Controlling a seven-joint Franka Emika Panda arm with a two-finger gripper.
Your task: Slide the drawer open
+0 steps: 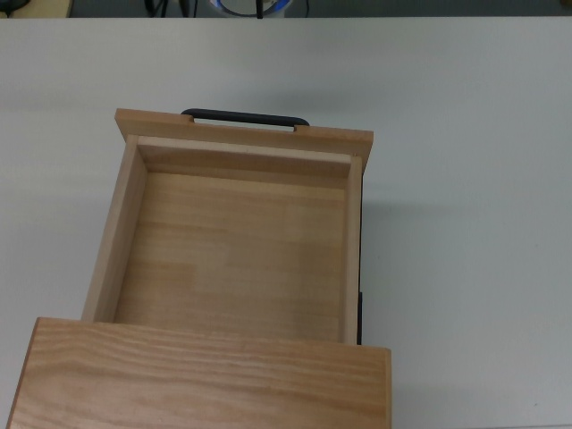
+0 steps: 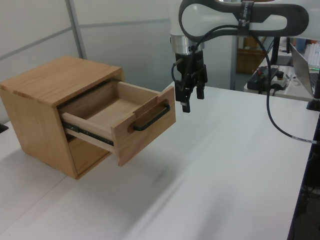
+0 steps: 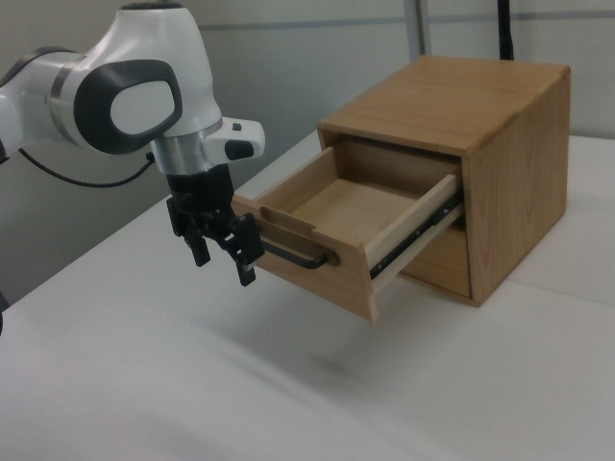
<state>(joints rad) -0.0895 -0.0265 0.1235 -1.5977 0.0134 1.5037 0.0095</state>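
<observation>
**Drawer's out, arm parked off the handle**

We've got a plain white table [image 2: 215,165] in a lab-ish room, grey wall panels behind, some cluttered gear far right in the left view. The gripper [image 2: 191,98] hangs above the table just beside the drawer's front, fingers spread and holding nothing, clear of the handle [image 2: 150,119]. In the right view it sits at the right view's left of the handle, close but apart. The drawer [image 1: 234,239] is pulled well out of the wooden cabinet [image 2: 47,100], empty inside, its slide rail showing along the side.

As we read it, the opening looks basically done. If more travel is wanted, we'd hook the handle at its middle and pull straight along the rails, no sideways drag, so the cabinet doesn't skid. Otherwise, just back away cleanly without bumping the front panel.

No brands, labels or readable writing that we can spot.
</observation>
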